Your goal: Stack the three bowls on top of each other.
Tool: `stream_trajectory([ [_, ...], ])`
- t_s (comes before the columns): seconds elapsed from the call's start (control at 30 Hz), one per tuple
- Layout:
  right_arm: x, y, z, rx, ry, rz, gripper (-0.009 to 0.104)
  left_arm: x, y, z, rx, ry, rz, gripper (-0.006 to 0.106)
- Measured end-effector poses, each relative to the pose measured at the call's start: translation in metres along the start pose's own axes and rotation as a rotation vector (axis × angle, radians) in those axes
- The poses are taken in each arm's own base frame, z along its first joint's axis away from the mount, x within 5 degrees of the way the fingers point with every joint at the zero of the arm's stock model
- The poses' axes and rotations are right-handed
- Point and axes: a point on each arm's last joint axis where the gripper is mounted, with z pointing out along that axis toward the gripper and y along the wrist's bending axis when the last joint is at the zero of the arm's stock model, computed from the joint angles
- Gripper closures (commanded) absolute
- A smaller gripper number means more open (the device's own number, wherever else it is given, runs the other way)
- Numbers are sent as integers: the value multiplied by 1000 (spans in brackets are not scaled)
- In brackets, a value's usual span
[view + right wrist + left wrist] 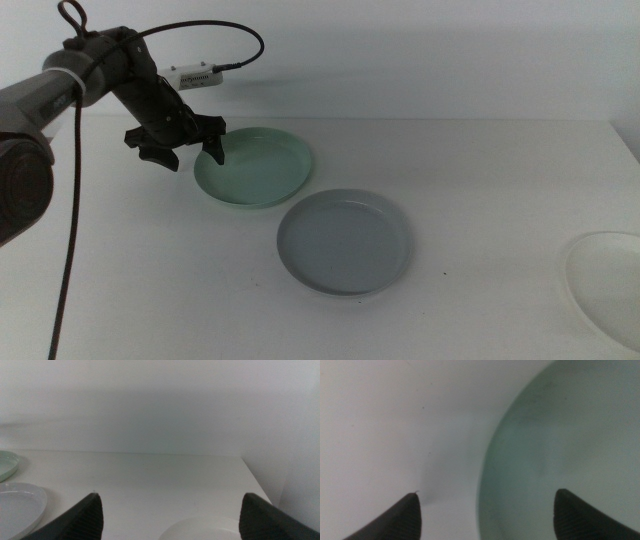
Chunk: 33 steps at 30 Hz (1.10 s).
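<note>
Mint green bowl (253,166) — upright, round

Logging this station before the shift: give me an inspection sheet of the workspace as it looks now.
Surface: plain white table.
Job's things: shallow round mint green bowl, light grey bowl and white bowl, all apart, none stacked.
Clutter: nothing seen.
Grippers: left gripper open, straddling the mint green bowl's rim, one jaw inside, one outside; right gripper open, near the white bowl.
Cables: black cable along the left arm.
Surroundings: white wall.
</note>
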Motion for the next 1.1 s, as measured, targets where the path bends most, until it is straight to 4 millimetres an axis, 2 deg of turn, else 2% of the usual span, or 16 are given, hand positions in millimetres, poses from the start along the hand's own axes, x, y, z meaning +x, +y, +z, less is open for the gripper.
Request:
stream_trajectory([
  [0.13,0,0,0,0,0,0,23,2,1,7,1,15,5,41],
  [0.3,0,0,0,0,0,0,23,2,2,10,-1,24,14,89],
  [0.37,0,0,0,0,0,0,23,3,3,11,-1,29,15,102],
  [0.47,0,0,0,0,0,0,23,0,1,6,7,17,16,102],
  [0.53,0,0,0,0,0,0,23,-1,-1,-6,15,7,18,102],
  [0.63,0,0,0,0,0,0,23,-3,-4,-44,16,-49,44,102],
  [0.73,0,0,0,0,0,0,23,5,-18,-89,15,-136,77,102],
  [0.87,0,0,0,0,0,0,23,35,-52,-132,50,-209,110,102],
  [0.97,0,0,0,0,0,0,23,59,-78,-134,93,-192,136,102],
  [1.1,0,0,0,0,0,0,23,81,-106,-114,119,-130,160,102],
])
